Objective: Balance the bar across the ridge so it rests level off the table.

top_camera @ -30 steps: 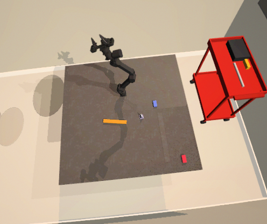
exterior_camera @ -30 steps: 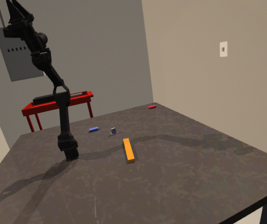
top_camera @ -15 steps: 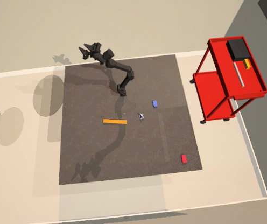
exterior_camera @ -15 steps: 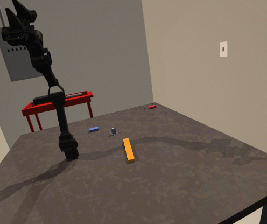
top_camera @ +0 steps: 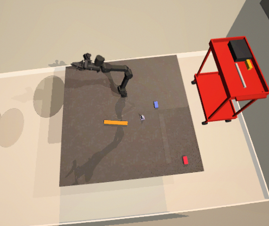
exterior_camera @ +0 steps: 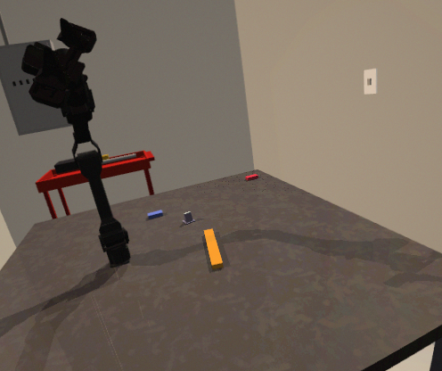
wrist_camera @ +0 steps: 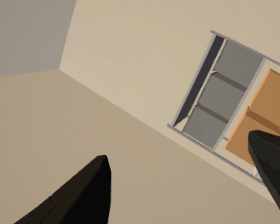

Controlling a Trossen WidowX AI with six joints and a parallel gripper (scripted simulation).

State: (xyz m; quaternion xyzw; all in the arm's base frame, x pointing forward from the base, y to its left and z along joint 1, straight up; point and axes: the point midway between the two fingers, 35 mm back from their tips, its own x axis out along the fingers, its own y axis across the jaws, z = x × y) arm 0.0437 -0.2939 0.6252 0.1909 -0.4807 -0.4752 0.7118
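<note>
The orange bar (top_camera: 115, 123) lies flat on the bench (top_camera: 147, 152), long axis pointing toward the small ridge (top_camera: 142, 117) just off its end — well below and apart from the raised end effector (top_camera: 76, 65), whose fingers stand wide, empty.

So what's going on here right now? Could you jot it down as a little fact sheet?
arm: raised high, folded back away from the table's middle
gripper: open, holding nothing, aimed away from the table
orange bar: lying flat on the dark table
ridge: small grey piece, just beyond one end of the bar, not touching it
blue block: on the table, past the ridge
red block: near a far table corner
red cart: beside the table
task progress: bar not yet picked up
</note>
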